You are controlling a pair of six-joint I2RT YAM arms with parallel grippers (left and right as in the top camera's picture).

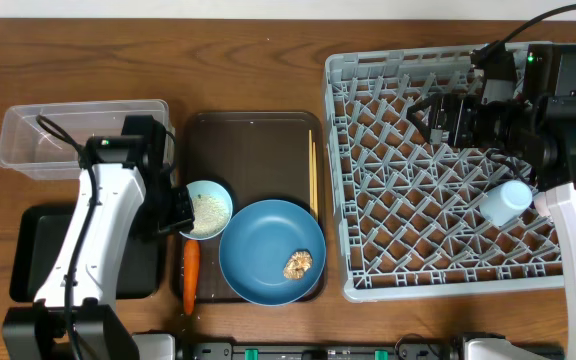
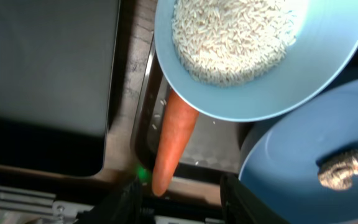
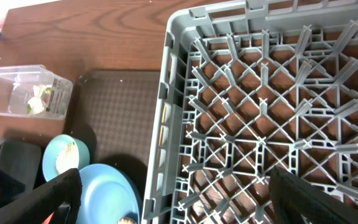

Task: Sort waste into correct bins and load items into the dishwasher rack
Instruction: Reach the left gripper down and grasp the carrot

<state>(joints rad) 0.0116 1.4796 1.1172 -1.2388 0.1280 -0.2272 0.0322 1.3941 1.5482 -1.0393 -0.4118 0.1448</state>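
Observation:
An orange carrot (image 1: 190, 275) (image 2: 176, 140) lies across the front edge of the brown serving tray (image 1: 253, 150), its thick end under the pale blue bowl (image 1: 208, 208) (image 2: 253, 56) of white rice. My left gripper (image 1: 181, 214) (image 2: 182, 204) hangs over it, partly open. The carrot's tip shows between the fingers, which do not touch it. Beside the bowl, the dark blue plate (image 1: 271, 250) carries a brown food lump (image 1: 297, 264) (image 2: 347, 169). My right gripper (image 1: 438, 115) (image 3: 182, 205) is wide open and empty over the grey dishwasher rack (image 1: 438, 170) (image 3: 260, 112).
A light blue cup (image 1: 503, 200) lies in the rack. Chopsticks (image 1: 314, 175) rest along the serving tray's right edge. The clear tub (image 1: 78, 135) (image 3: 23, 93) stands at the back left with scraps inside. The black tray (image 1: 38, 250) (image 2: 42, 74) lies under my left arm.

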